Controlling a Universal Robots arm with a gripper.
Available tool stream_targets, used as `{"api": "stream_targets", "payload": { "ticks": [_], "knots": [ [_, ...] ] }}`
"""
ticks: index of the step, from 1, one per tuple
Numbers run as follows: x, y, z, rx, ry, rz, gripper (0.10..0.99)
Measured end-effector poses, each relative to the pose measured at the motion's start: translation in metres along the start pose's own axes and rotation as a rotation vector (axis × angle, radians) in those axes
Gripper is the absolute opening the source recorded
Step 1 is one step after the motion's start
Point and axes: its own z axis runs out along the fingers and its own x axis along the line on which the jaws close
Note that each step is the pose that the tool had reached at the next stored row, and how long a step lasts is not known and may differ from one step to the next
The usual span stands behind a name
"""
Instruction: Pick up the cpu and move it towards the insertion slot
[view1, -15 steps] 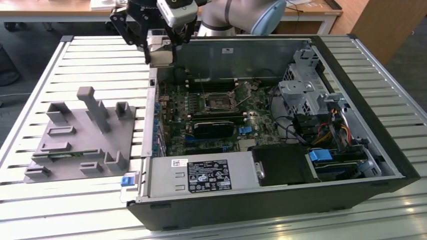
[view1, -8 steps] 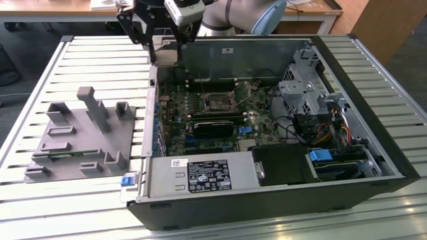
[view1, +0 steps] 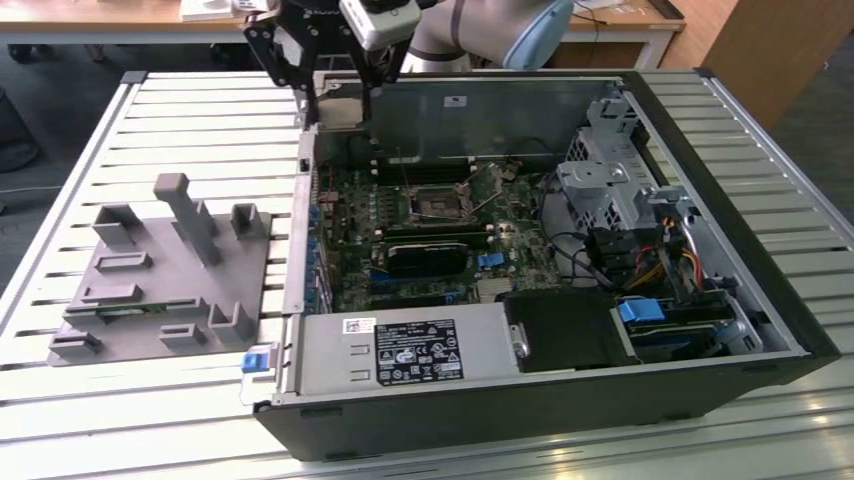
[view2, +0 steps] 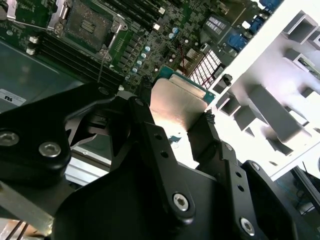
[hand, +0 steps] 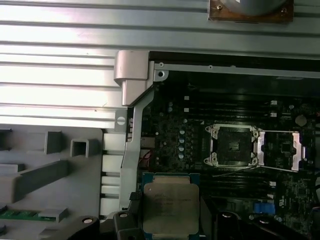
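In the exterior view we see the black gripper (view1: 324, 75) hanging above the far left corner of the open computer case (view1: 747, 330), which lies on a slatted metal table (view1: 160, 130). The chip itself is too small to make out here between the fingers. The insertion slot (view1: 438, 202) sits on the green board inside the case, to the exterior view's right of the gripper and nearer the camera, well apart from it. A grey plastic fixture (view1: 167, 275) rests on the table to the exterior view's left of the case, with a thin green memory stick (view1: 134, 312) lying in it

In the second wrist view we look along the gripper (view2: 175, 122) and find its two black fingers (view2: 145, 125) closed on the cpu (view2: 177, 102), one on each opposite edge. The chip's silvery top faces the camera and it hangs in the air above the board. The insertion slot (view2: 90, 27) lies beyond it, its metal frame open and its dark centre bare

In the first wrist view we see the cpu (hand: 170, 207) held flat over the left edge of the case, just inside the wall. The insertion slot (hand: 232, 145) is further into the case, apart from the chip, with its shiny lid (hand: 280, 149) folded open beside it
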Motion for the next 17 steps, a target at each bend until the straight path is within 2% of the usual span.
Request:
{"api": "stream_targets", "payload": {
  "ticks": [9,17],
  "knots": [
    [-0.0081,0.0013,0.0,0.0,0.0,0.0,0.541],
    [-0.0189,0.007,0.0003,0.0,-0.0001,0.0,0.541]
  ]
}}
